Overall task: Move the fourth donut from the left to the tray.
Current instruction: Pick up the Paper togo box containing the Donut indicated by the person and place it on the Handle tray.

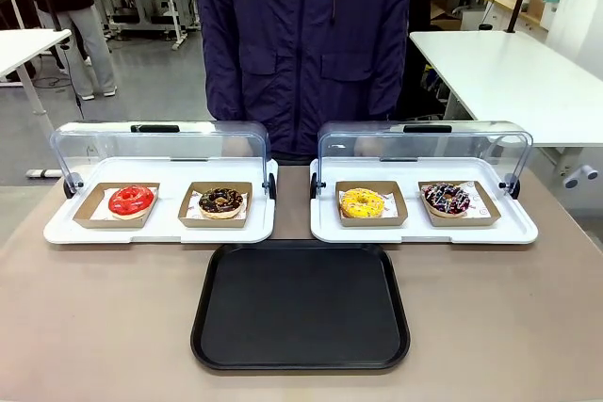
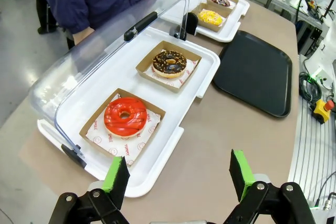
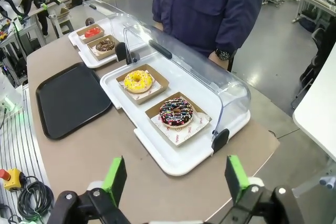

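On the right white domed tray (image 1: 424, 234), you find the dark chocolate-glazed, sprinkled ring donut (image 1: 447, 198) untouched in its brown cardboard holder (image 1: 485, 215), the flat black plastic tray (image 1: 301, 308) bare, left hand (image 2: 178, 167) and right hand (image 3: 175, 169) wide open, empty; count four donuts, four holders, two white trays, one black.

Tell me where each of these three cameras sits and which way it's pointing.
Front view: robot's side, between the arms, facing across the black tray at the person, whose jacketed torso shows.
Left wrist view: above the left end of the table, looking down past the open left end effector at the red donut.
Right wrist view: above the right end, past the open right end effector at the sprinkled chocolate donut.
Shared: both wrist views see the tray, from opposite ends.
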Tool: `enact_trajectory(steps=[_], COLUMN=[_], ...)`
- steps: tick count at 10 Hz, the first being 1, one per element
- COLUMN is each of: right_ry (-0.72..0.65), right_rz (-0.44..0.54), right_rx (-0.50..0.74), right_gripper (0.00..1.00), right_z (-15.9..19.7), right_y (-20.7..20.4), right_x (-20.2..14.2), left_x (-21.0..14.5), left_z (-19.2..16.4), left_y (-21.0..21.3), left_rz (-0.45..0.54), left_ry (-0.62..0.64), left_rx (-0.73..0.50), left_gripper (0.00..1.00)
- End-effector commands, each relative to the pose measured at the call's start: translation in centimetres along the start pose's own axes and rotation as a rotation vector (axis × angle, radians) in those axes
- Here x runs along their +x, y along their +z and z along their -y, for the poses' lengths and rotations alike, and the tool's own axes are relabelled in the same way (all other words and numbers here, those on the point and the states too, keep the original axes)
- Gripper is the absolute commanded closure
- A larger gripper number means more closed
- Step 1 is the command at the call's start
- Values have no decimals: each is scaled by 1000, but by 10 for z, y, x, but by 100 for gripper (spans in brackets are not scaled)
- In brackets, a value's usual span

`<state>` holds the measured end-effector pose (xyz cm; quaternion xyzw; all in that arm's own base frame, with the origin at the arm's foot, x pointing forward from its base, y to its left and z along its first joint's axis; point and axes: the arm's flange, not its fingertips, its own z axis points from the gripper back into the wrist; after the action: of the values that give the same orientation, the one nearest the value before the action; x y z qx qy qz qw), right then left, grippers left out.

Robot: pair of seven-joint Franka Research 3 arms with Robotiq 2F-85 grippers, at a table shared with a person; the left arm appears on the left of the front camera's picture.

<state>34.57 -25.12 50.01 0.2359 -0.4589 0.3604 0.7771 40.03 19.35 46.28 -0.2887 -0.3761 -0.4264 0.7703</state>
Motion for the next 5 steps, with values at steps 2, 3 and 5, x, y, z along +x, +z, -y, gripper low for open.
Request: enact_trajectory(steps=[2,3,5], right_ry=[29,29,29], right_rz=[25,25,25], right_rx=[-2,-2,-2], right_gripper=[0,0,0], right_z=[3,3,3], right_y=[0,0,0], right_x=[1,1,1], left_x=[0,0,0], left_z=[-1,-1,-1], left_y=[1,1,1], left_rz=[17,17,17], left_ry=[-17,-17,-17], left_rx=[-5,-5,-5], left_gripper=[0,0,0])
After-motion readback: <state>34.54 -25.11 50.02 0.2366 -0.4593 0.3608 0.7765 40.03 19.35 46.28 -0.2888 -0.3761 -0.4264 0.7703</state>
